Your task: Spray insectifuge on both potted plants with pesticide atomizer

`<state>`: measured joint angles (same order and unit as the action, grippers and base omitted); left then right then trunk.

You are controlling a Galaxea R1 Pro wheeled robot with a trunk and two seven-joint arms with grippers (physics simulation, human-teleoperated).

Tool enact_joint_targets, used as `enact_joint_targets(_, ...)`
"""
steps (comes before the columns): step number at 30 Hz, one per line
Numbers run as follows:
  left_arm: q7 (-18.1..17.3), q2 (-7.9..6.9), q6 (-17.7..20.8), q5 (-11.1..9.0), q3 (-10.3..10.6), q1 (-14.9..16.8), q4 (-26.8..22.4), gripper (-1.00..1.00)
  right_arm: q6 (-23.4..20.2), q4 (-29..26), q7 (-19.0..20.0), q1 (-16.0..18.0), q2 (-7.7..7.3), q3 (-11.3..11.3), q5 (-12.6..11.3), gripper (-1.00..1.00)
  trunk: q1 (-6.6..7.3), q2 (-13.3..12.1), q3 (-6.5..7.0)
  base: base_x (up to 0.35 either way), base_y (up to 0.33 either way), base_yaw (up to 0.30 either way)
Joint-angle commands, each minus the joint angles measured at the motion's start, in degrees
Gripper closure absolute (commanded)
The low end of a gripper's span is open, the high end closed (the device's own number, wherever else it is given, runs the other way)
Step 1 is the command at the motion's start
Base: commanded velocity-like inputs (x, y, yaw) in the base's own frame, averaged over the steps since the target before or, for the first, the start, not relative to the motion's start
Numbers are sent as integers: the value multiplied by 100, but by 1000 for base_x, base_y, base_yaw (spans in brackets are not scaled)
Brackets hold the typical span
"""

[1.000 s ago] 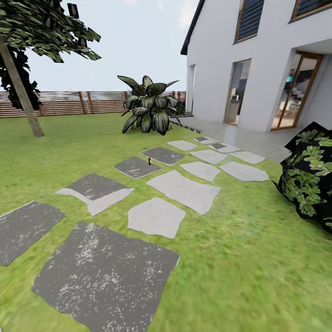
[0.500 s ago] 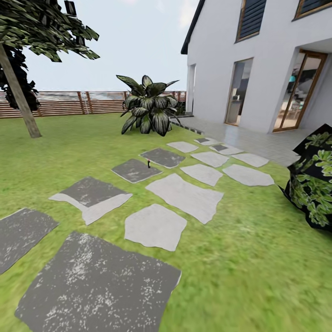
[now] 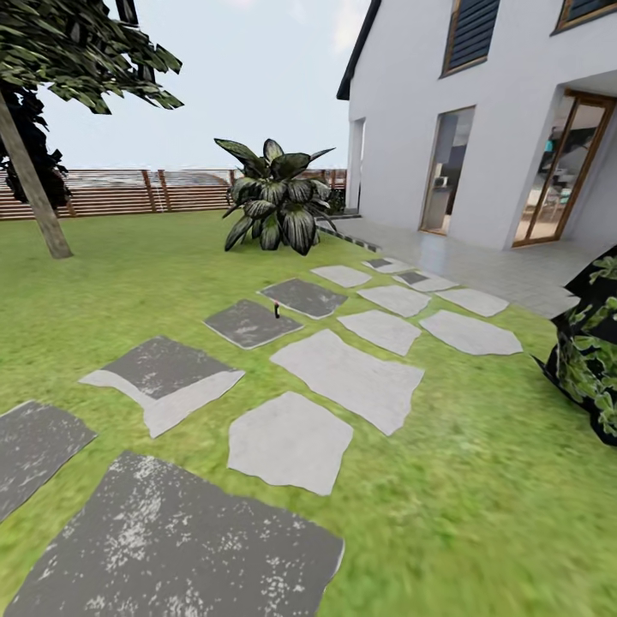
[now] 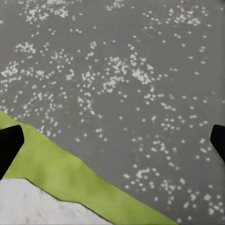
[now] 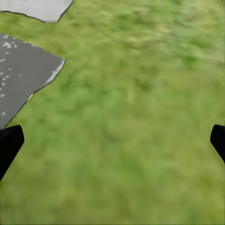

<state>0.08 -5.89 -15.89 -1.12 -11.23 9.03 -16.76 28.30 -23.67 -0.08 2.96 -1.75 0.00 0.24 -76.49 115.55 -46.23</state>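
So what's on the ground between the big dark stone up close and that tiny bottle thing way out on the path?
In the head view, between the nearest dark stone and the small dark bottle lie strips of grass and more stepping stones, among them a pale one.

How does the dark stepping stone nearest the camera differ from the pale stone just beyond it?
The dark stone is charcoal grey with white speckles; the pale stone is plain light grey. The dark stone looks bigger and runs off the picture's bottom edge; the pale stone shows whole. Both lie flat in the lawn.
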Motion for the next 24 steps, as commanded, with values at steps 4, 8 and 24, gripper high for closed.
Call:
enact_joint_targets(4, 1, 0, -19, -11, -2, 3, 6, -100, 17, 3, -1, 3, -1, 0, 3, -100, -3, 2, -5, 334, 127, 0)
enact_joint_targets(8, 1, 0, -19, -11, -2, 4, 6, -100, 17, 3, -1, 3, -1, 0, 3, -100, -3, 2, -5, 327, 141, 0)
enact_joint_targets(24, 1, 0, -19, -11, -2, 5, 6, -100, 17, 3, -1, 3, -1, 0, 3, -100, -3, 2, -5, 321, 154, 0)
